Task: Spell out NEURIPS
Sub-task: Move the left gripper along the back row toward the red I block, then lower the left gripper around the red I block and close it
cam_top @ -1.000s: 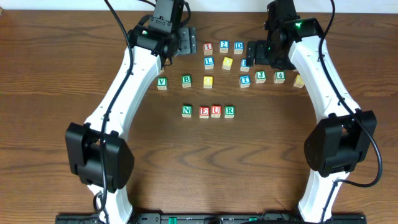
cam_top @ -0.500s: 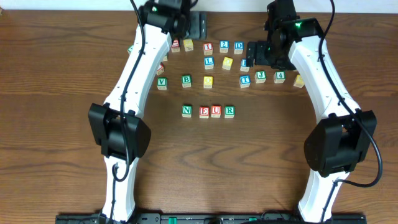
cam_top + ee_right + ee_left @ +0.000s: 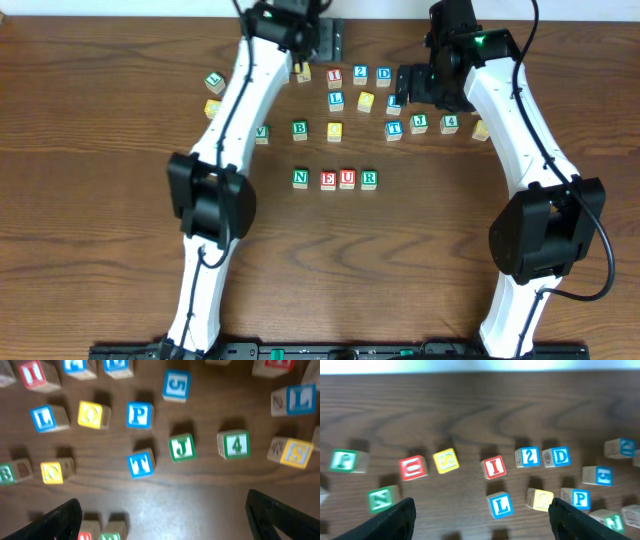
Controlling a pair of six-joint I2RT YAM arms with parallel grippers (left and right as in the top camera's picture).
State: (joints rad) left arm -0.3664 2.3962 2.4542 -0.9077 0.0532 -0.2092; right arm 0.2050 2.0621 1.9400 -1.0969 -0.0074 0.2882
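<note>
Overhead tally for you: twenty letter cubes countable.

- Green, seven: green N (image 3: 300, 178), green R (image 3: 369, 178), V (image 3: 262, 132), B (image 3: 299, 129), J (image 3: 419, 123), 4 (image 3: 450, 123), and one unread green cube (image 3: 214, 82) at 10 o'clock.
- Red, three: red E (image 3: 327, 181), red U (image 3: 347, 179), red I (image 3: 334, 76).
- Blue, five: 2 (image 3: 360, 74), D (image 3: 384, 75), L (image 3: 336, 100), blue P (image 3: 138, 414), T (image 3: 394, 129).
- Yellow, five: yellow S (image 3: 446, 460) at 12 o'clock, plus four other yellow cubes (image 3: 365, 101).

Your wrist views add several cubes that the arms cover overhead, including a blue 5 (image 3: 176, 385) and a red-lettered cube (image 3: 412, 467).

Arms, two: left arm (image 3: 240, 100), right arm (image 3: 510, 110).
</note>
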